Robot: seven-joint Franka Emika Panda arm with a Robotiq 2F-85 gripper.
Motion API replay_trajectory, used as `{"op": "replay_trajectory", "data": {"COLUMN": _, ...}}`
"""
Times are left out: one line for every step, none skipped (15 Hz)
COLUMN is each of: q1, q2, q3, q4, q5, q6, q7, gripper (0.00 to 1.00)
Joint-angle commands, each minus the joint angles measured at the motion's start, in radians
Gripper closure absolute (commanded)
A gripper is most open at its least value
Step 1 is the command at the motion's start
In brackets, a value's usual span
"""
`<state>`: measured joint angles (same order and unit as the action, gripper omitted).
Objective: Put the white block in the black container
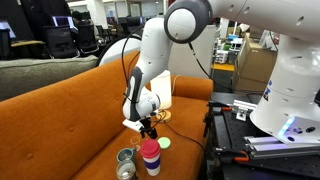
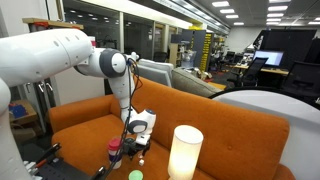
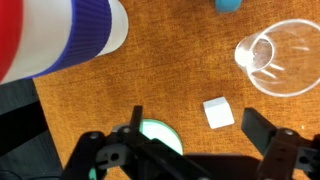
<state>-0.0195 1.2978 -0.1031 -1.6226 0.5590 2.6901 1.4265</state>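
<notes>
The white block [image 3: 218, 112] lies on the orange sofa seat, between my fingers and nearer the right one in the wrist view. My gripper [image 3: 200, 135] is open and empty, hovering just above the block; it also shows in both exterior views [image 1: 148, 127] [image 2: 134, 139]. A clear plastic cup [image 3: 278, 55] stands beyond the block at the upper right, and shows in an exterior view [image 1: 126, 156]. The block is a small white speck in an exterior view [image 2: 142, 162].
A tall tumbler with red, white and blue bands [image 3: 60, 35] [image 1: 150, 157] stands close by. A green disc [image 3: 160, 136] [image 1: 164, 142] lies under my left finger. A second small cup [image 1: 125, 172] sits near the seat's front. A white cylinder [image 2: 185, 152] fills the foreground.
</notes>
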Motion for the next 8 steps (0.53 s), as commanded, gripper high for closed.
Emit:
{"op": "replay_trajectory", "data": {"q1": 0.025, "q2": 0.036, "q3": -0.034, "q4": 0.049, "q5": -0.065, "q6": -0.011, "q7": 0.074, "gripper": 0.00}}
{"op": "replay_trajectory", "data": {"q1": 0.022, "q2": 0.047, "q3": -0.036, "q4": 0.066, "q5": -0.082, "q6": -0.015, "q7": 0.085, "gripper": 0.00}}
{"op": "replay_trajectory", "data": {"q1": 0.017, "q2": 0.061, "q3": -0.034, "q4": 0.084, "q5": -0.097, "q6": -0.020, "q7": 0.093, "gripper": 0.00}}
{"op": "replay_trajectory", "data": {"q1": 0.016, "q2": 0.069, "q3": -0.033, "q4": 0.094, "q5": -0.106, "q6": -0.018, "q7": 0.102, "gripper": 0.00}}
{"op": "replay_trajectory", "data": {"q1": 0.015, "q2": 0.079, "q3": -0.034, "q4": 0.109, "q5": -0.116, "q6": -0.019, "q7": 0.111, "gripper": 0.00}}
{"op": "replay_trajectory", "data": {"q1": 0.010, "q2": 0.090, "q3": -0.031, "q4": 0.123, "q5": -0.122, "q6": -0.021, "q7": 0.115, "gripper": 0.00}}
{"op": "replay_trajectory", "data": {"q1": 0.004, "q2": 0.101, "q3": -0.027, "q4": 0.141, "q5": -0.128, "q6": -0.025, "q7": 0.119, "gripper": 0.00}}
{"op": "replay_trajectory", "data": {"q1": -0.004, "q2": 0.114, "q3": -0.022, "q4": 0.158, "q5": -0.128, "q6": -0.021, "q7": 0.116, "gripper": 0.00}}
